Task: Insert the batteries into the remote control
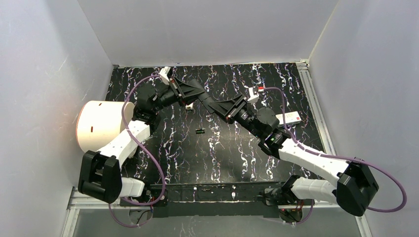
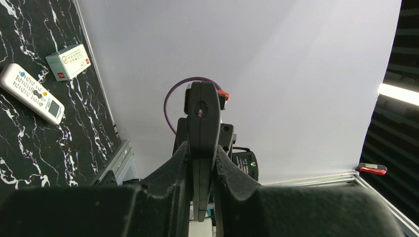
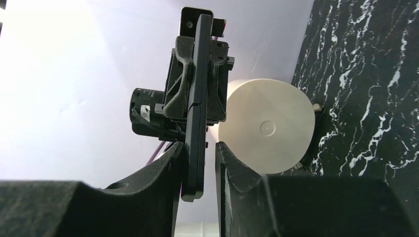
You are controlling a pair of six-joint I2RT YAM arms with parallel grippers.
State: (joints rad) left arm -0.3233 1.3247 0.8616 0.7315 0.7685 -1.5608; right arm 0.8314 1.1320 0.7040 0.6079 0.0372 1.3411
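Note:
A black remote control [image 2: 201, 123] hangs edge-on above the table, between both grippers. My left gripper [image 2: 201, 150] is shut on one end of it. My right gripper [image 3: 200, 148] reaches round the other end of the remote control [image 3: 197, 98]: the left finger touches it, and a narrow gap shows at the right finger. In the top view the two grippers meet over the back middle of the table [image 1: 197, 97]. Two small dark batteries lie on the black marbled mat below them. No other batteries show.
A large white cylinder [image 1: 101, 123] lies on its side at the left, next to my left arm, and fills the background of the right wrist view [image 3: 267, 128]. A white remote [image 2: 32, 94] and a small white box [image 2: 69, 60] lie at the right of the mat. White walls enclose the table.

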